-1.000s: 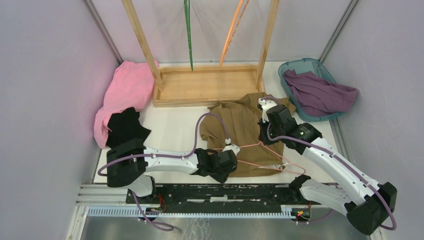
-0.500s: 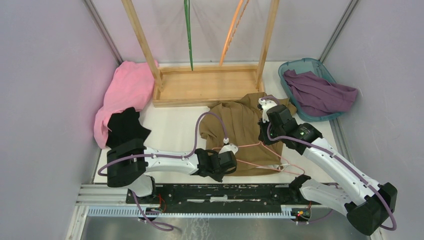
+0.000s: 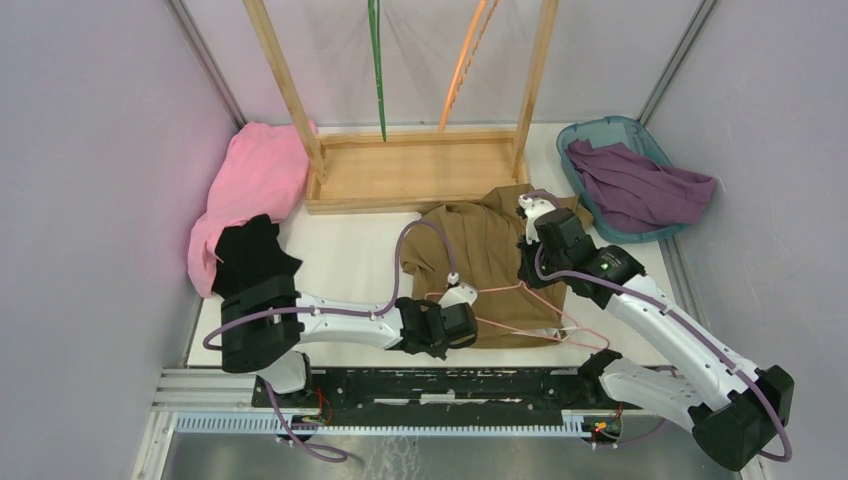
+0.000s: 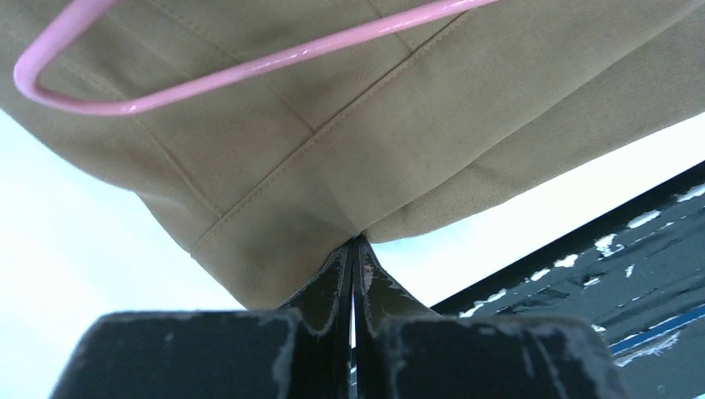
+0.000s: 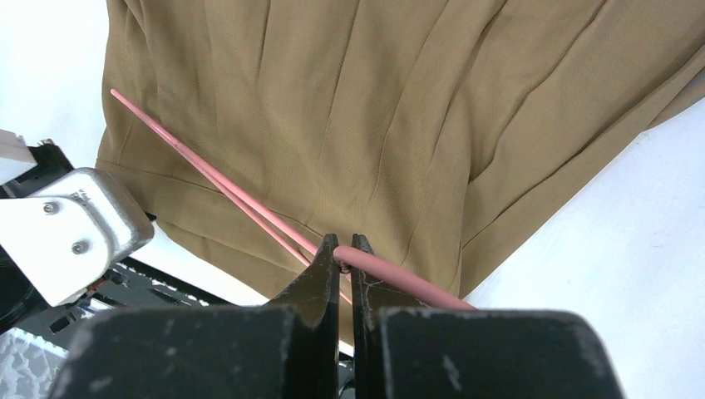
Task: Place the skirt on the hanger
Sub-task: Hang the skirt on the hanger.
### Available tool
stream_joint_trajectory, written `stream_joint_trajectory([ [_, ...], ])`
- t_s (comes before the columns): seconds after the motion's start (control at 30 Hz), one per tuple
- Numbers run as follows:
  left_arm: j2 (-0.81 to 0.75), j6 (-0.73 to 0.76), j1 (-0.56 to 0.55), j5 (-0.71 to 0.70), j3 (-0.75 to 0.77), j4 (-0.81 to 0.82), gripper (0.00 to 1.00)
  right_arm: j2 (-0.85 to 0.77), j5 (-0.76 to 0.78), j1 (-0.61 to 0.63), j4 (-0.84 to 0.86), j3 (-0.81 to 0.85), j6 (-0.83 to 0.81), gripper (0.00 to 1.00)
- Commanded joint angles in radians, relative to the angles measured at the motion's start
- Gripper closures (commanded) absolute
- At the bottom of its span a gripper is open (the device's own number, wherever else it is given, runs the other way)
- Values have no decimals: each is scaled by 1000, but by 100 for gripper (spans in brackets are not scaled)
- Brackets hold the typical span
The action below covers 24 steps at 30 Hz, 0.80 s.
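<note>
The tan skirt lies spread on the white table, in front of the wooden rack. A pink wire hanger rests across its near part. My left gripper is at the skirt's near left corner. In the left wrist view the left gripper is shut on a fold of the skirt's hem, with the hanger's bend above it. My right gripper is over the skirt's right side. In the right wrist view the right gripper is shut on the hanger's pink rod, above the skirt.
A wooden rack at the back carries a green hanger and an orange hanger. Pink cloth and black cloth lie at the left. A teal basket with a purple garment stands at the right. A black rail runs along the near edge.
My left gripper has closed its jaws onto the skirt's near hem and shifted slightly. The right gripper keeps its hold on the hanger and has not moved.
</note>
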Motion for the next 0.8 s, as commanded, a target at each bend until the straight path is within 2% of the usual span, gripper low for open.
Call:
stream_joint_trajectory([
  [0.0, -61, 7, 34, -59, -41, -61, 97, 10, 13, -10, 46, 24, 2, 99],
  [0.3, -274, 66, 153, 22, -84, -53, 97, 18, 8, -10, 55, 56, 9, 99],
  [0.77, -316, 112, 235, 75, -100, -14, 97, -16, 48, -11, 81, 33, 33, 99],
])
